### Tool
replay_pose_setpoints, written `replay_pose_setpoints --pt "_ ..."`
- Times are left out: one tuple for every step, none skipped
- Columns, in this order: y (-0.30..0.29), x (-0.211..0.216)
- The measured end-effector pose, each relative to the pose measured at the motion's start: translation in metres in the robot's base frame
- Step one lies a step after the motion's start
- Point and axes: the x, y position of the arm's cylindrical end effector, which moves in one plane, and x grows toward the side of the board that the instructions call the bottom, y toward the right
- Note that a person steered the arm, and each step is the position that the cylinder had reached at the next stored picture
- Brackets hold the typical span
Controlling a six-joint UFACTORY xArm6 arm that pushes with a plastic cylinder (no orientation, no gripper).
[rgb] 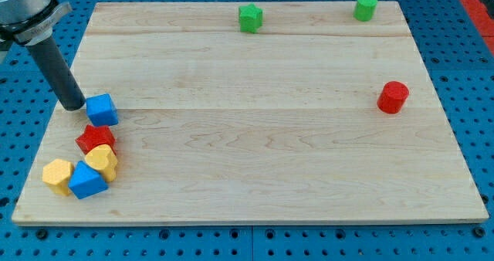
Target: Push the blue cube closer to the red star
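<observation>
My tip [73, 105] touching blue cube [102, 109] (left side).

Wooden board [255, 137] carries eight blocks, five clustered seemingly touching at view's left.

The rod [54, 64] is cut off by the view's top edge at far left. The red star [96, 138] is partly covered by the yellow block [102, 160] nearer the camera. That yellow block's shape cannot be determined; the blue block [86, 181] overlaps its lower left.
</observation>
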Motion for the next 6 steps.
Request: replay_pose_setpoints --pt "0.004 -0.036" --pt "0.034 -0.029" --pt "0.080 -0.032" --pt "0.086 -0.021" --pt "0.067 -0.003" --pt "0.049 -0.012"
